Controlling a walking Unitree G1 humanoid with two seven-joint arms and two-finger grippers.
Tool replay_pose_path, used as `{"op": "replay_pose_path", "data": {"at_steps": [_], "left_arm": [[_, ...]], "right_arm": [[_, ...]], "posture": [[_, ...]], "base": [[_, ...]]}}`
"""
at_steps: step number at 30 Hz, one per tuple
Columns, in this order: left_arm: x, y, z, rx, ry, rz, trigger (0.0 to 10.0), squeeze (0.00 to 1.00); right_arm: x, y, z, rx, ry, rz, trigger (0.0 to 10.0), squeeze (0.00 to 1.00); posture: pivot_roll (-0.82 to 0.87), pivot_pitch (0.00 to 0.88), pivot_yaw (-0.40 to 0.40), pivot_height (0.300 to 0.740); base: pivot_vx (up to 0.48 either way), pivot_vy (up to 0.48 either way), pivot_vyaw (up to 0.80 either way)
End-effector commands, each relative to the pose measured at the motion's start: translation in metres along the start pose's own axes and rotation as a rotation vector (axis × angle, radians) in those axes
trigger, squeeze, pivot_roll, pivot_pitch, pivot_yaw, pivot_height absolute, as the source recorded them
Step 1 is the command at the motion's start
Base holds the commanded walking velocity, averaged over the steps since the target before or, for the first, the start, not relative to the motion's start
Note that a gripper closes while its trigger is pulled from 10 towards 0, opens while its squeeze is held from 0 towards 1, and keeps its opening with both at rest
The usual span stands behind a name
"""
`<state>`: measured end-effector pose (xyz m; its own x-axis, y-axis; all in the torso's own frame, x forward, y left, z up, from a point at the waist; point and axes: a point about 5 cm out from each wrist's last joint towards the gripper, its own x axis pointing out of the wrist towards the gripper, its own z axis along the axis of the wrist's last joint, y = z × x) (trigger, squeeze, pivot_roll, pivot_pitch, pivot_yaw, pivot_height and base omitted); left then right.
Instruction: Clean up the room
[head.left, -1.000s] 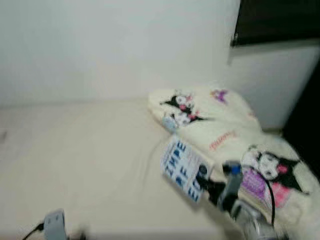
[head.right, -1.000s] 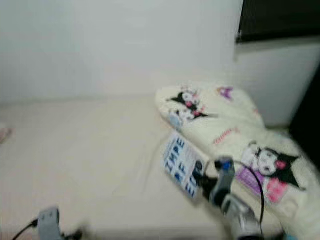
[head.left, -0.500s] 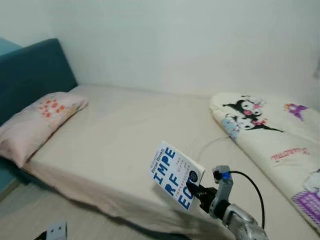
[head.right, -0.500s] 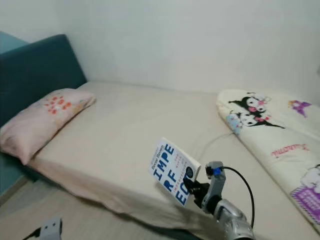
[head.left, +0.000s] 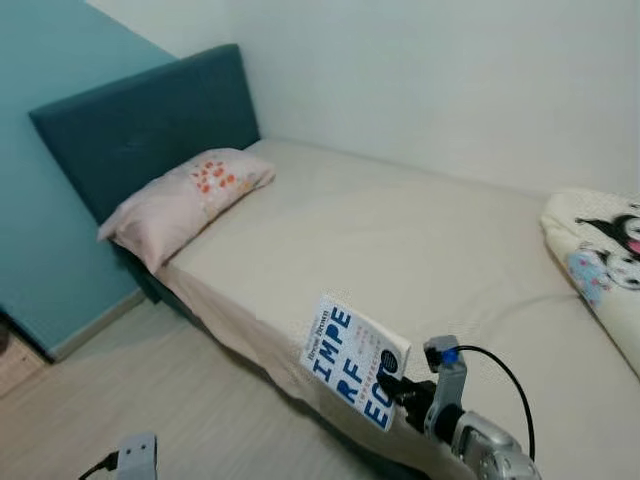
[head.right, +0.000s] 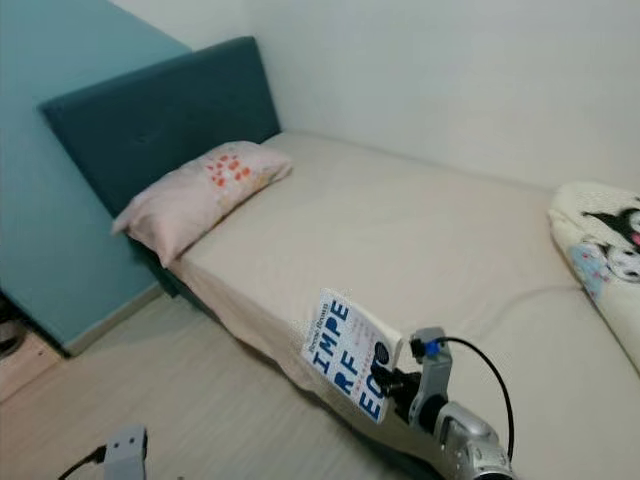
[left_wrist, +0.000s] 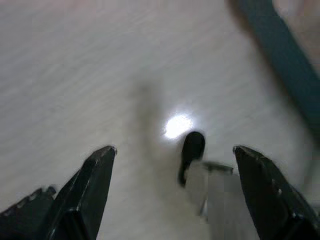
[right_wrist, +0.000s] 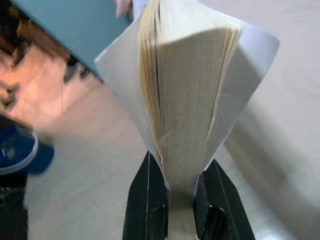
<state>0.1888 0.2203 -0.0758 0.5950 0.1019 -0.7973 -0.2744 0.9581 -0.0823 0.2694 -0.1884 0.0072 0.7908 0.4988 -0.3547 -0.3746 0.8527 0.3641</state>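
Note:
My right gripper (head.left: 395, 388) is shut on a white paperback book (head.left: 352, 359) with large blue letters, held up in front of the bed's near edge. In the right wrist view the two black fingers (right_wrist: 146, 200) pinch the book (right_wrist: 185, 115) by its bottom edge, and its pages fan apart. Low at the left, my left gripper (left_wrist: 172, 165) hangs open over the pale wood floor (left_wrist: 90, 75) with nothing between its fingers. Its grey wrist block (head.left: 136, 455) shows at the bottom left of the left eye view.
A bed with a beige sheet (head.left: 400, 240) and a teal headboard (head.left: 140, 120) stands against a teal wall. A pink floral pillow (head.left: 185, 195) lies at its head. A folded cartoon-print blanket (head.left: 600, 260) lies at the right. Wood floor (head.left: 180, 400) runs along the bed's near side.
The view has swung left: headboard, pillow and floor now show, and the cartoon blanket has slid to the right edge. The book stays in my right gripper.

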Motion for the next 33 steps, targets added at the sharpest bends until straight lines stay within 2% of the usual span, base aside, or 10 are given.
{"op": "replay_pose_path", "data": {"at_steps": [1,7,19,23,28,33], "left_arm": [[-0.001,0.002,-0.004,0.018,0.022,-0.004,10.0,0.0],[0.001,-0.004,0.0,0.022,0.017,-0.021,10.0,0.0],[0.001,-0.008,-0.002,0.013,0.023,-0.038,10.0,0.0],[0.001,-0.008,-0.003,0.014,0.024,-0.041,10.0,0.0],[0.001,-0.009,-0.002,0.014,0.021,-0.046,10.0,0.0],[0.001,-0.01,-0.001,0.014,0.021,-0.05,10.0,0.0]], "right_arm": [[0.006,0.009,0.006,-0.037,-0.026,0.044,10.0,0.0],[0.006,0.009,0.005,-0.053,-0.019,0.051,10.0,0.0],[0.008,0.011,0.006,-0.101,-0.007,0.069,10.0,0.0],[0.008,0.007,0.008,-0.109,-0.012,0.021,10.0,0.0],[0.007,-0.004,0.011,-0.134,-0.01,-0.081,10.0,0.0],[0.006,-0.006,0.012,-0.135,-0.014,-0.101,10.0,0.0]], "posture": [[-0.09,0.038,0.087,0.707],[-0.09,0.036,0.086,0.707],[-0.09,0.037,0.084,0.707],[-0.09,0.037,0.084,0.707],[-0.09,0.037,0.085,0.707],[-0.1,0.037,0.086,0.707]], "base": [[0.0,0.0,0.78],[0.189,0.0,0.78],[0.48,0.0,0.78],[0.48,0.0,0.78],[0.48,0.0,0.2],[0.48,0.0,0.0]]}}
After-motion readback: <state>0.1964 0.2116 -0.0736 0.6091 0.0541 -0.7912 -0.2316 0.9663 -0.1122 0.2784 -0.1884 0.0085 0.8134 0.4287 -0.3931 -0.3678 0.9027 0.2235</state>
